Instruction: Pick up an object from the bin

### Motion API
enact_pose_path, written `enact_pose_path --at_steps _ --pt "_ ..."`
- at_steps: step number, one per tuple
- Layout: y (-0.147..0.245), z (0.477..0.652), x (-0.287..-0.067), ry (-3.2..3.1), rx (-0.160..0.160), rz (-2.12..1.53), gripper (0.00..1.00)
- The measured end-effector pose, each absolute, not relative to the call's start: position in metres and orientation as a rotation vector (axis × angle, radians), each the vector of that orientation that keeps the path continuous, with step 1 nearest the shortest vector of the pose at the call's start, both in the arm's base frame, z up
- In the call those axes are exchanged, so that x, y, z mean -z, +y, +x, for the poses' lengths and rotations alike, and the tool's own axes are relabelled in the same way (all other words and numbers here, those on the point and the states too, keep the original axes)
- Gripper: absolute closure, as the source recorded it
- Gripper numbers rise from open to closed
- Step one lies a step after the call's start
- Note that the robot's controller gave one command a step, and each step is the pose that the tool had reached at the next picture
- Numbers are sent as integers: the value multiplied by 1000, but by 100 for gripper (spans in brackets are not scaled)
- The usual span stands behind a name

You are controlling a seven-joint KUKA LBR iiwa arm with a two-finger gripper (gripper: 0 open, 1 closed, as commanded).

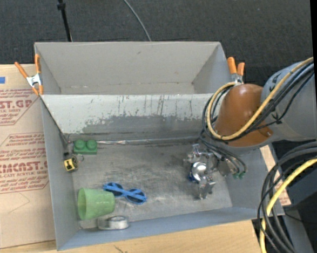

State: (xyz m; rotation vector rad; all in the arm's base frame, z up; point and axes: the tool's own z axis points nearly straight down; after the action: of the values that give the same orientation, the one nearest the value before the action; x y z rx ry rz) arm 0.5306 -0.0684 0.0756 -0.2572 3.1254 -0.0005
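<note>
Hovering low at four o'clock in the scuffed grey metal bin (150, 161) with the shiny gripper (202, 175); not showing whether clenched or released. Lying nearest, toward seven o'clock, a flat looped blue plastic piece (125, 192); resting beyond it at eight, a smooth green cup (95, 203) on its side, a silver ring (113, 223) below it, a studded green brick (85, 147) sitting at ten

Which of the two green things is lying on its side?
The green cup, tipped over in the bin's front left corner, next to the blue scissor-shaped piece. The other is a small green block, sitting flat at the foot of the back wall.
</note>
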Motion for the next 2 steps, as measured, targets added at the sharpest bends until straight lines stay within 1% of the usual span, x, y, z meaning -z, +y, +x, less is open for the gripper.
enact_pose_path --at_steps 1,2 --pt "-67 531 -77 3130 -1 -262 100" --pt "-57 515 -226 3114 3 -334 100"
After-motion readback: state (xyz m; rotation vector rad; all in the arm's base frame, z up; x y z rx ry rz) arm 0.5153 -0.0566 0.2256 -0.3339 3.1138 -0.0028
